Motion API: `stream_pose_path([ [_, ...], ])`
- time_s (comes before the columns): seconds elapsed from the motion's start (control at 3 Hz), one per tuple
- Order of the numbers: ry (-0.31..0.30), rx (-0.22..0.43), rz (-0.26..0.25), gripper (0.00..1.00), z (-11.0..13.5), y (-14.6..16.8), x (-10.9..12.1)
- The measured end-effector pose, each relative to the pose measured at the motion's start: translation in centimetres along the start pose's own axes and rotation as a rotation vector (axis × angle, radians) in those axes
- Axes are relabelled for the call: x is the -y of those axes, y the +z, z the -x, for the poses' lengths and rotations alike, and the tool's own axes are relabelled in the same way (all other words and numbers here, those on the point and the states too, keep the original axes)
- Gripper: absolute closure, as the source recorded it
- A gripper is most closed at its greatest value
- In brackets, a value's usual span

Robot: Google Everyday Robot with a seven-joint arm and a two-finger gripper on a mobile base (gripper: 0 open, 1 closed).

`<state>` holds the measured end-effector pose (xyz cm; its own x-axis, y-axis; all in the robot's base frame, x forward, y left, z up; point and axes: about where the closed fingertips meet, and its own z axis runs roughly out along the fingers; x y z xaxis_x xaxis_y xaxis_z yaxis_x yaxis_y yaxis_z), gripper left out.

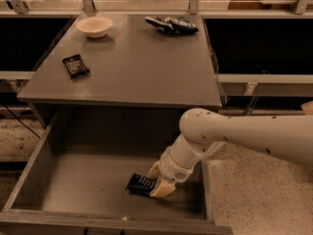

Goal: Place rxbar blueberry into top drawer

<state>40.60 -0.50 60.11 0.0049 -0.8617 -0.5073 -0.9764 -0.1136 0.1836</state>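
Observation:
The top drawer (58, 190) stands pulled open below the grey table. The rxbar blueberry (139, 184), a small dark navy bar with white print, lies low on or just above the drawer's bottom toward the front right. My gripper (156, 181) reaches down into the drawer from the right, its cream fingers (163, 188) opening around the bar's right end. The white arm (234, 136) hides part of the drawer's right wall.
On the grey table (137, 67) lie a black-wrapped bar (75, 65) at the left, a white bowl (94, 26) at the back left and a blue-and-white wrinkly bag (171, 24) at the back. Speckled floor lies to the right.

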Motion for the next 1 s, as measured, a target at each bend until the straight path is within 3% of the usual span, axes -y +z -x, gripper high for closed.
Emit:
stream_pose_path([
  [0.33, 0.000, 0.000, 0.000, 0.21, 0.00, 0.00, 0.00],
  [0.67, 0.000, 0.000, 0.001, 0.00, 0.01, 0.02, -0.02],
  [1.0, 0.000, 0.000, 0.001, 0.00, 0.01, 0.02, -0.02],
])
